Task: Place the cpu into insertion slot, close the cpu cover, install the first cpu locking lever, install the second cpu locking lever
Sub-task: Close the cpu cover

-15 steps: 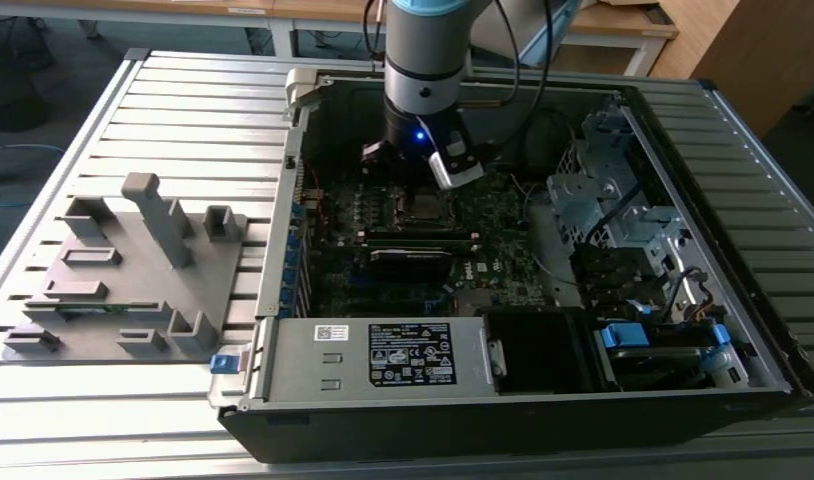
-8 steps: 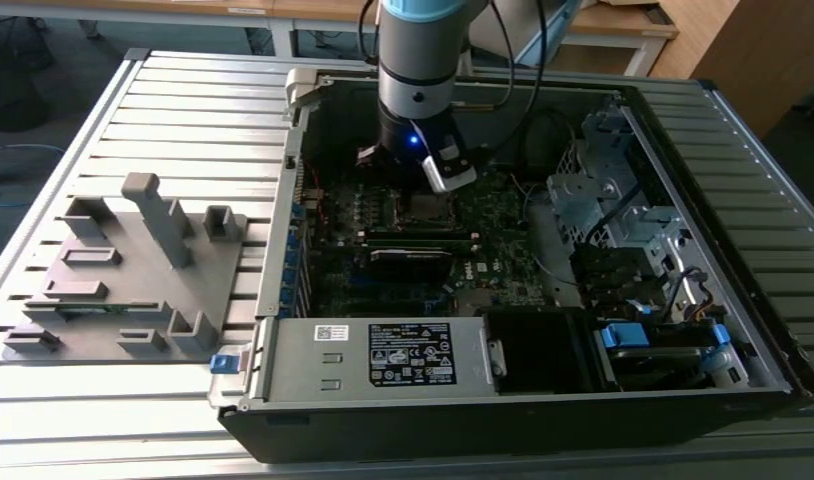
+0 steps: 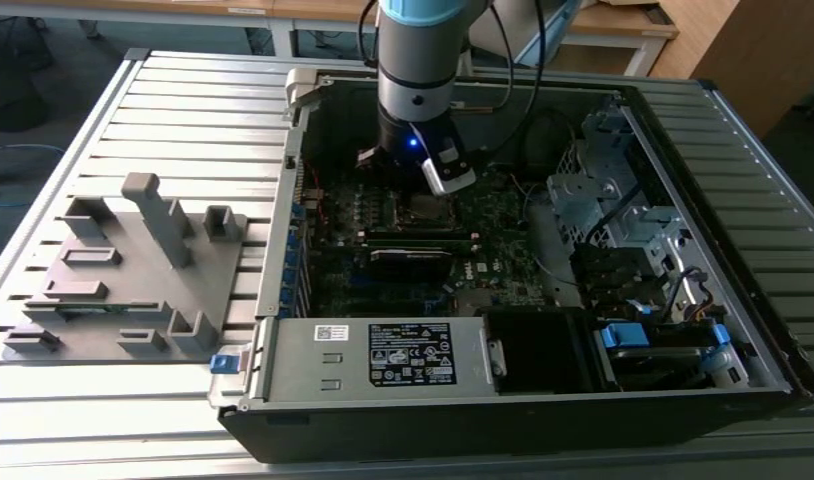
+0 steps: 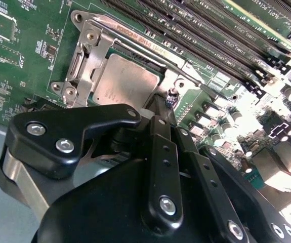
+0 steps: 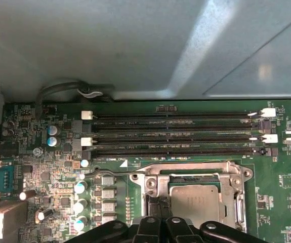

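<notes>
Slatted worktop (image 3: 180,110) carries the open computer case (image 3: 727,120), and your arm (image 3: 421,50) reaches straight down into it over the motherboard (image 5: 49,167). The tool (image 4: 163,106) sits low at one corner of the socket, on the side away from the memory slots (image 5: 175,134). The tool is fully shut, and nothing shows held in it. The cpu cover (image 4: 87,61) looks to be lying flat on the insertion slot (image 5: 155,203), with the cpu (image 4: 127,81) seated inside it and showing through the window. So placing and cover-closing read as done, and I'd say you're on the lever steps. A lever rod (image 4: 99,19) runs along the memory-slot side; can't tell if it's latched. The move needs contact on the lever wire only, clear of the cover and nearby capacitors.
</notes>
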`<state>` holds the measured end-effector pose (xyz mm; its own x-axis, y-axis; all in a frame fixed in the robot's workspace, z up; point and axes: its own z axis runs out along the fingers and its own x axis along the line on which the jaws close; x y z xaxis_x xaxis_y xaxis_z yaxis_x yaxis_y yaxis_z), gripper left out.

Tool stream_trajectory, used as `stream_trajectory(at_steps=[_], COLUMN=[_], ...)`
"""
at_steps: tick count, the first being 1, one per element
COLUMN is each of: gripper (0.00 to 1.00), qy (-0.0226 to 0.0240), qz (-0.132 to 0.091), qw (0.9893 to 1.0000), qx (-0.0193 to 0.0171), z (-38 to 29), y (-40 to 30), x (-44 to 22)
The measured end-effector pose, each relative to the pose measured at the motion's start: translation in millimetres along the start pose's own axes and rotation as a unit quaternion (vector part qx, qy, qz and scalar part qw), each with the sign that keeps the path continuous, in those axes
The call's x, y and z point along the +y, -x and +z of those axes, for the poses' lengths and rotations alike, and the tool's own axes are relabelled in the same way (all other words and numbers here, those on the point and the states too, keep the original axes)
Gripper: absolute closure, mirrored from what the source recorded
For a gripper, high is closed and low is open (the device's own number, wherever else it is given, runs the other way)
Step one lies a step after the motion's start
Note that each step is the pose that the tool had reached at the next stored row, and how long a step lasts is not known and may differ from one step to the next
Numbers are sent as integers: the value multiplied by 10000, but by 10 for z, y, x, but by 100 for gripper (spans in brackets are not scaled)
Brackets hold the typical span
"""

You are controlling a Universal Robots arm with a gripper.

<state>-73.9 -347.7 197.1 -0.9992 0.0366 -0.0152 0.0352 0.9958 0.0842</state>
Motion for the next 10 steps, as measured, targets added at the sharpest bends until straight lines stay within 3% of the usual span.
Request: stream_trajectory(at_steps=[10], gripper=[90], qy=[11], qz=[0], qw=[10000], qx=[-7], z=[-20], y=[2], x=[5])
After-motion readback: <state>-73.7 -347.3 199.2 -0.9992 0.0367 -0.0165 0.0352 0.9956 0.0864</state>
